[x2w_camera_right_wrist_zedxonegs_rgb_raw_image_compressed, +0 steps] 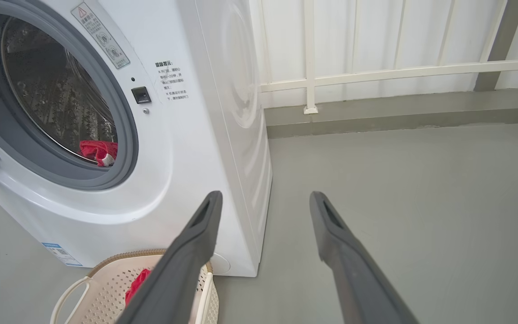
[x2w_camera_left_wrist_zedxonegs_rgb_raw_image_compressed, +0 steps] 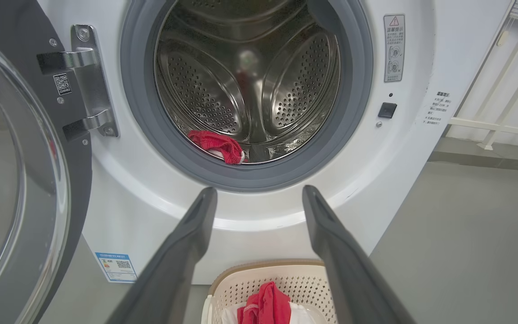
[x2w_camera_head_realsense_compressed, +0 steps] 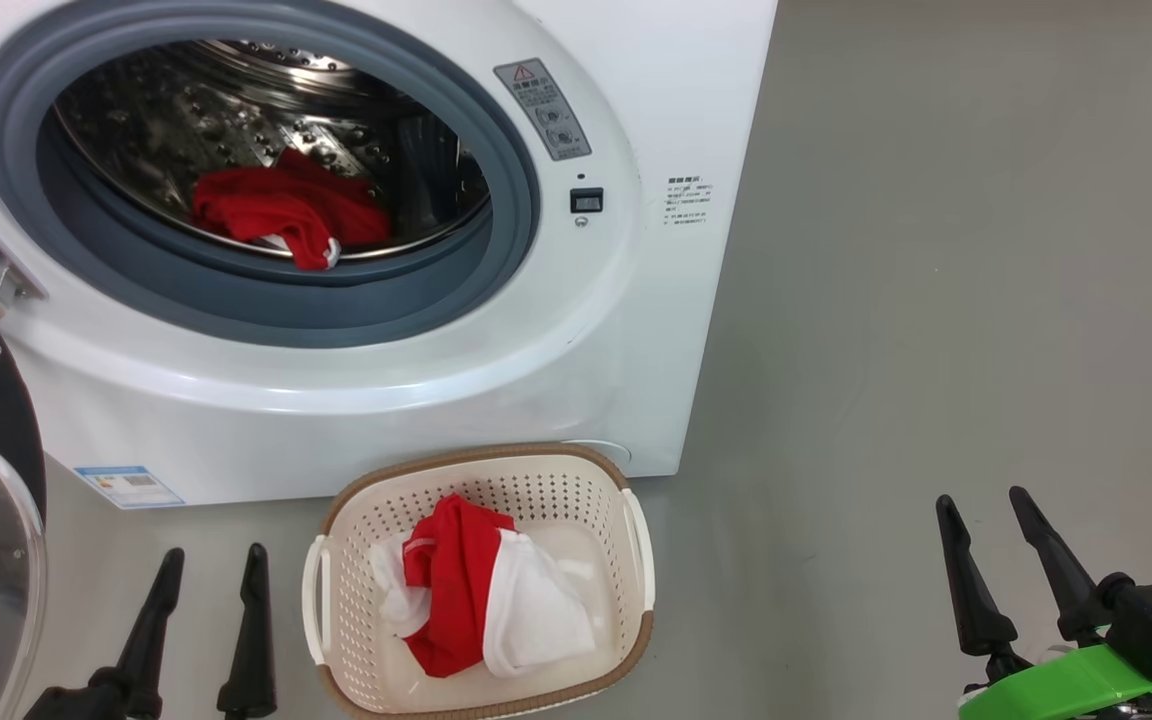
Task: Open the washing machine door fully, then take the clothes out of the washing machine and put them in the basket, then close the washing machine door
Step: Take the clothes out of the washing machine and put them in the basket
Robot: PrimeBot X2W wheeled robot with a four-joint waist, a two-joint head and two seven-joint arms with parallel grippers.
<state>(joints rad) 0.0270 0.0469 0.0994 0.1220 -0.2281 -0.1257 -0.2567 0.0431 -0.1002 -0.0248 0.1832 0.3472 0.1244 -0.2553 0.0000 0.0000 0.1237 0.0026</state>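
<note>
- washing machine door point(x2w_camera_left_wrist_zedxonegs_rgb_raw_image_compressed: 16, 180) open at left, mostly cut off
- clothes point(x2w_camera_head_realsense_compressed: 286, 210): one red piece in the washing machine point(x2w_camera_head_realsense_compressed: 576, 330) drum, partly hidden behind the gasket lip; another in the basket point(x2w_camera_head_realsense_compressed: 481, 455) out front
- left gripper point(x2w_camera_head_realsense_compressed: 215, 552), right gripper point(x2w_camera_head_realsense_compressed: 981, 497): fingers apart, empty

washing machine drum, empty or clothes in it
Not empty: one red garment lies at the front of the drum, behind the grey gasket.

From our head we look steeply down at the washer point(x2w_camera_head_realsense_compressed: 586, 330) and basket point(x2w_camera_head_realsense_compressed: 476, 455); our wrist cameras face both from lower.
</note>
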